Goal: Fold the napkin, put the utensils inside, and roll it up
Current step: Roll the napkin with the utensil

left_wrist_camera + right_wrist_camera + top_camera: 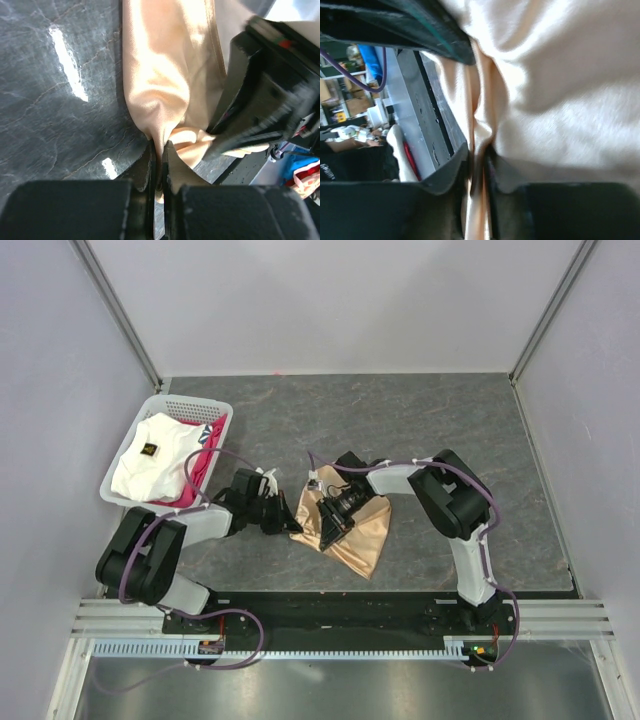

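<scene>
The peach-tan napkin lies bunched on the grey table between the two arms. My left gripper is shut on a pinched fold at the napkin's left edge; the left wrist view shows the napkin clamped between its fingers. My right gripper is shut on the napkin's front edge; the right wrist view shows the napkin gripped between its fingers. The two grippers are close together. The black utensil is not in view.
A white basket at the left rear holds a white cloth with a dark mark and a pink-red cloth. Grey walls enclose the table.
</scene>
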